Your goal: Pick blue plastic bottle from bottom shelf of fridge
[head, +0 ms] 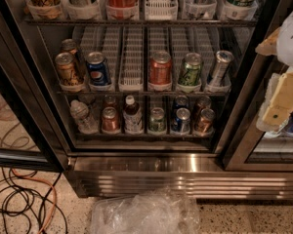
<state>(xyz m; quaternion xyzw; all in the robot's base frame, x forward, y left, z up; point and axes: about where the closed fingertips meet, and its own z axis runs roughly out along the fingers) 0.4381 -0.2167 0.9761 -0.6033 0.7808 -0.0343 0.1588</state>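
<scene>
Blue plastic bottle (pixel 132 115) upright on bottom shelf (pixel 90 135) of fridge (pixel 185 177), front row, between reddish can (pixel 110 120) and greenish can (pixel 157 120); gripper (pixel 281 97) at right edge, well apart from bottle, open or closed cannot tell.

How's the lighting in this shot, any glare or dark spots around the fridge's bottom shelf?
Camera view: warm, dim light overall; glare streaks the steel base; the bottom shelf lies in shadow, though the white cap of the blue plastic bottle catches light; the hand, at the right edge beside the shelves, is brightly lit.
</scene>
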